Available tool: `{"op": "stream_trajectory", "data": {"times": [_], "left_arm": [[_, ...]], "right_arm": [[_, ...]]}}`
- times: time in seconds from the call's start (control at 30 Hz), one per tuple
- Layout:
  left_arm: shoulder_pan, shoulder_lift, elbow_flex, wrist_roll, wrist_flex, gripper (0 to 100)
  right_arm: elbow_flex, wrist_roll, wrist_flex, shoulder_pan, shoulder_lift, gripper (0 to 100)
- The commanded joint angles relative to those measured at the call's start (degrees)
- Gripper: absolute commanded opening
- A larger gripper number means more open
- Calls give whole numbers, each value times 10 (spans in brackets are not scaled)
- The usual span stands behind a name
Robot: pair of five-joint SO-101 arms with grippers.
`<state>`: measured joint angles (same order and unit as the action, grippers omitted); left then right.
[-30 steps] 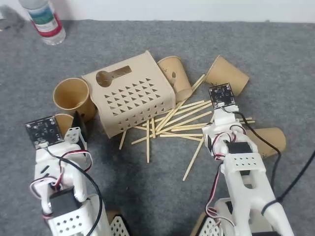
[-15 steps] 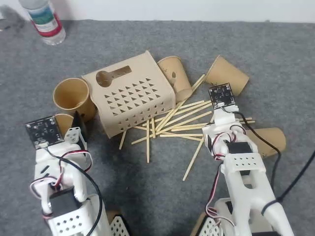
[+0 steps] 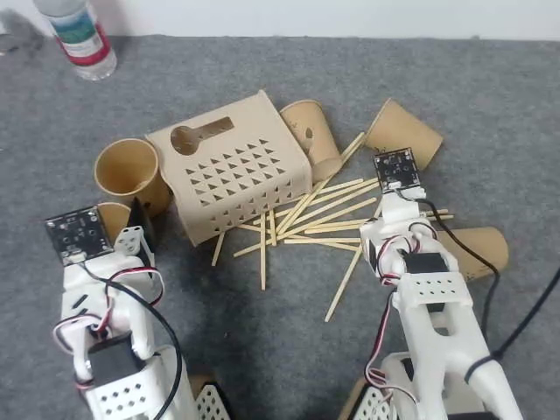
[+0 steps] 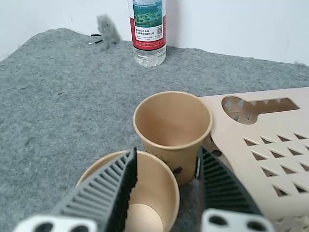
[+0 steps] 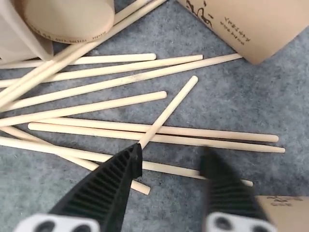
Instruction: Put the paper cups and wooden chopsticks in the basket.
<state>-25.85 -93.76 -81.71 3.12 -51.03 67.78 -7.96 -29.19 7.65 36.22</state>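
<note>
A beige perforated basket (image 3: 229, 166) lies tipped over mid-table. One paper cup (image 3: 129, 170) (image 4: 172, 126) stands upright to its left, with a second cup (image 4: 140, 203) (image 3: 112, 215) just nearer. My left gripper (image 4: 165, 157) is open, one finger over that nearer cup's mouth and the other outside its wall. Two cups (image 3: 310, 135) (image 3: 403, 131) lie on their sides beyond the wooden chopsticks (image 3: 319, 214), and another (image 3: 479, 248) lies to the right. My right gripper (image 5: 171, 151) hangs open just above the scattered chopsticks (image 5: 145, 128), holding nothing.
A plastic water bottle (image 3: 79, 31) (image 4: 148, 30) stands at the far left corner of the grey felt mat (image 3: 262, 350). A black cable (image 3: 490, 289) trails past the right arm. Bare mat lies in front of the chopsticks.
The right wrist has edged very slightly to the right. Nothing else has moved.
</note>
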Motion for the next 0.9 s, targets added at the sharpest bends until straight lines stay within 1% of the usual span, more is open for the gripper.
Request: {"op": "stream_trajectory", "data": {"times": [0.0,0.6,0.67,0.73,0.8,0.87], "left_arm": [[5,-6,4,4,11,198],[5,-6,4,5,11,197],[5,-6,4,6,11,197],[5,-6,4,7,11,197],[5,-6,4,7,11,197],[5,-6,4,7,11,198]], "right_arm": [[-6,10,8,0,17,385],[-7,10,9,0,19,383],[-7,5,9,0,18,368],[-7,-24,9,2,15,281],[-7,-33,9,3,15,139],[-7,-21,9,0,19,0]]}}
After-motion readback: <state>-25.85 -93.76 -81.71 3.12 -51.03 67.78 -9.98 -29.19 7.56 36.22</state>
